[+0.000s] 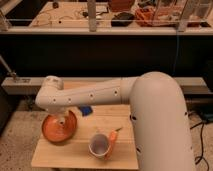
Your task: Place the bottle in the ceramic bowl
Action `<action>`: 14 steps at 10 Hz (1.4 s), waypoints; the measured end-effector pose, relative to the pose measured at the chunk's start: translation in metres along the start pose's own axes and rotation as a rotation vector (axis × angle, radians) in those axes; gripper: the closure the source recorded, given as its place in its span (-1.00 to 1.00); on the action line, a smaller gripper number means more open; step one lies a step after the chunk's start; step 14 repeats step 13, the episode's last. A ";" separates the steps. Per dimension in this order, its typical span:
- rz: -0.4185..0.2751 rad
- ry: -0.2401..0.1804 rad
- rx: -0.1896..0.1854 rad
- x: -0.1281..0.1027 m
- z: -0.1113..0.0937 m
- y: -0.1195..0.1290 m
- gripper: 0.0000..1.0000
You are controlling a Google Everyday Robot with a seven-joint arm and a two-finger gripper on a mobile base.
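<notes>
The orange ceramic bowl (56,131) sits at the left end of the small wooden table (75,155). My white arm reaches from the right across the table, and my gripper (61,120) hangs down over the middle of the bowl. A small whitish shape at the gripper's tip, just above the bowl's inside, may be the bottle; I cannot make it out apart from the gripper.
A white cup (99,145) lies near the table's front edge, with an orange carrot-like item (114,136) beside it. A small blue object (87,110) lies at the back of the table. A dark counter and a shelf with clutter stand behind.
</notes>
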 end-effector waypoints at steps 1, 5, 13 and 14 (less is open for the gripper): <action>-0.003 -0.001 0.001 0.000 0.000 0.000 0.43; -0.018 -0.007 0.002 -0.002 0.001 -0.002 0.43; -0.050 -0.018 0.004 -0.005 0.002 -0.006 0.33; -0.050 -0.018 0.004 -0.005 0.002 -0.006 0.33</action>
